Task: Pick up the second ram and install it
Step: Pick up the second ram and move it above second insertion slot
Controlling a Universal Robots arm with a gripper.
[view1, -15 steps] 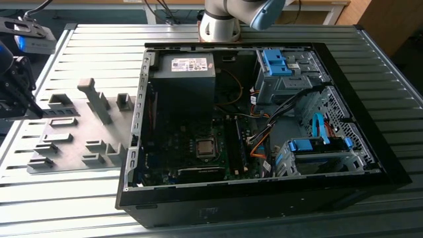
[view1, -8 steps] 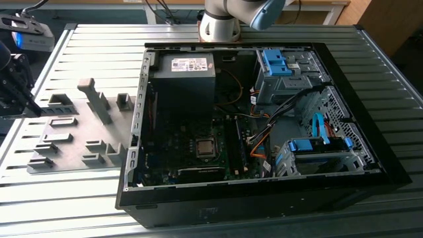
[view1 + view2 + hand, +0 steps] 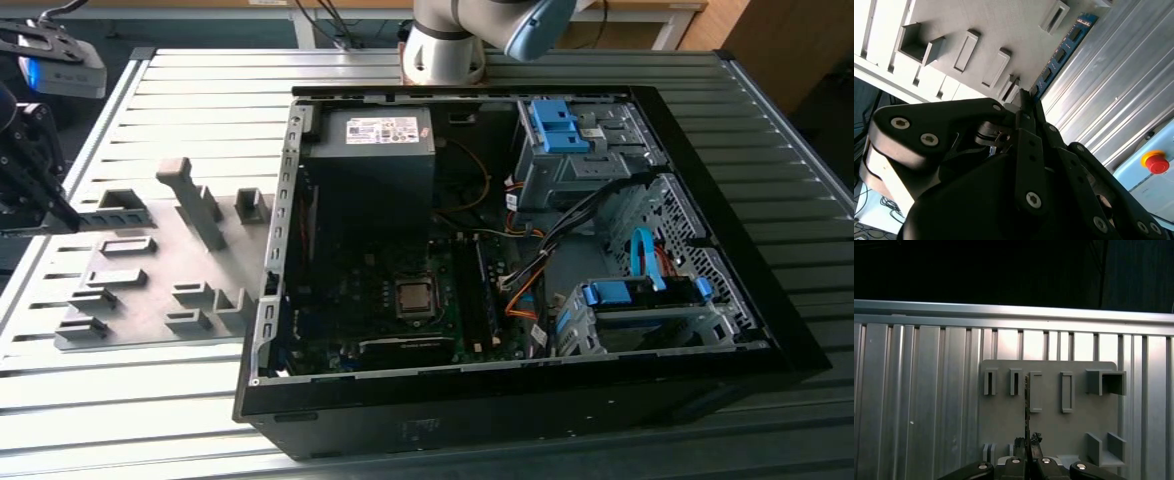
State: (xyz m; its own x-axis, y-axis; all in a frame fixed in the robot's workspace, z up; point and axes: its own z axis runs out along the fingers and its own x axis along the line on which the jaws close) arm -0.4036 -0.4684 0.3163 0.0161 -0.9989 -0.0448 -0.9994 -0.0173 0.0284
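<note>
The second ram [image 3: 1063, 51] is a thin blue-green board with dark chips, and my gripper [image 3: 1025, 100] is shut on its near end. In the first wrist view the second ram [image 3: 1027, 402] appears edge-on, sticking out from my gripper [image 3: 1027, 447] over the grey fixture plate [image 3: 1049, 430] between the slotted blocks. In the exterior view my gripper [image 3: 38, 195] hangs at the far left edge, beside the fixture plate [image 3: 147, 300]. The black memory slots [image 3: 474, 290] lie on the motherboard inside the open computer case [image 3: 287, 250].
The fixture plate carries several raised grey blocks [image 3: 187, 200] and sits on a slatted metal table [image 3: 160, 90]. The case holds a power supply [image 3: 374, 150], blue drive cages [image 3: 561, 130] and cables. A red stop button [image 3: 1154, 162] sits off the table.
</note>
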